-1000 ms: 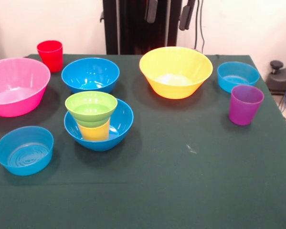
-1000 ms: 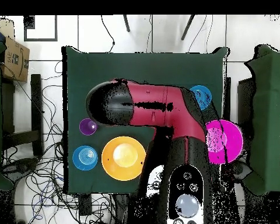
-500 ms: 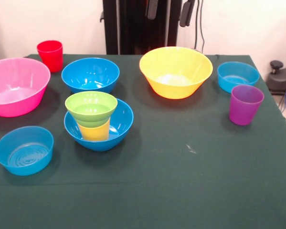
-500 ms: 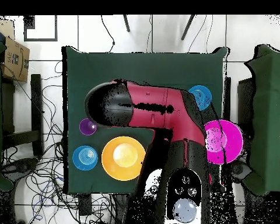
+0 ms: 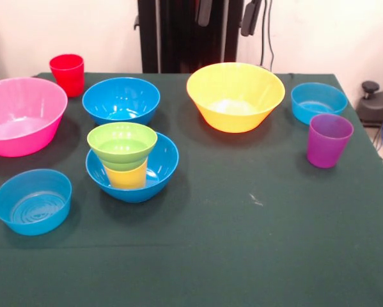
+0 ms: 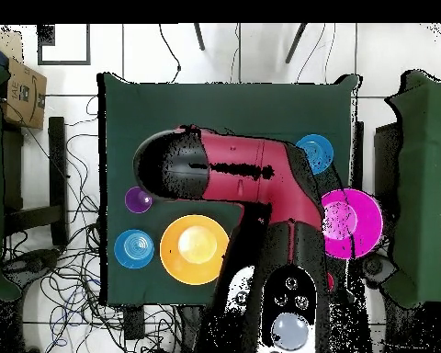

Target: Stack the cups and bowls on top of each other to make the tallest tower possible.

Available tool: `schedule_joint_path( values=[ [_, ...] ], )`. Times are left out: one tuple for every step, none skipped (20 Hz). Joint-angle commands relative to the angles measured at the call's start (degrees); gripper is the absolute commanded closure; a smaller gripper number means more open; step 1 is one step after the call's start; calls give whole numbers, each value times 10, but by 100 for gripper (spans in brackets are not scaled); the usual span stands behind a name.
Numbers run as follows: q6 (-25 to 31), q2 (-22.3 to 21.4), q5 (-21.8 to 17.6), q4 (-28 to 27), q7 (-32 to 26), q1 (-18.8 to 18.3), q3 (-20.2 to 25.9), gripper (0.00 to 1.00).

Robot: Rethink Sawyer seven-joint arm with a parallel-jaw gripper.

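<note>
Green bowl (image 5: 122, 144) atop yellow cup (image 5: 127, 176) inside blue bowl (image 5: 160, 167).

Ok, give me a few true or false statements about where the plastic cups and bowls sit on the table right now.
1. The small lime green plastic bowl rests on the yellow plastic cup. True.
2. That yellow cup stands inside a deep blue plastic bowl. True.
3. The translucent purple plastic cup tops the stack. False: it stands alone on the green tablecloth.
4. The red plastic cup sits inside the large pink plastic bowl. False: it stands apart, behind it.
5. The large yellow-orange plastic bowl holds nothing. True.
</note>
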Motion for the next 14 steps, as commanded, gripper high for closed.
schedule_joint_path(
  values=[
    [1, 54, 5, 11, 85, 9, 12, 0],
    [0, 55, 5, 12, 85, 9, 12, 0],
    [0, 55, 6, 12, 85, 9, 12, 0],
    [0, 56, 6, 11, 85, 9, 12, 0],
    [-1, 56, 7, 11, 84, 9, 12, 0],
    [-2, 57, 7, 11, 84, 8, 12, 0],
    [-3, 57, 7, 11, 83, 8, 12, 0],
    [-3, 58, 7, 11, 82, 8, 12, 0],
    [-3, 58, 8, 11, 82, 8, 12, 0],
    [-3, 58, 8, 12, 83, 9, 11, 0],
    [-4, 57, 8, 12, 84, 10, 10, 0],
    [-4, 58, 8, 12, 85, 10, 10, 0],
    [-4, 58, 9, 13, 85, 10, 10, 0],
    [-4, 58, 9, 12, 85, 10, 10, 0]
  ],
)
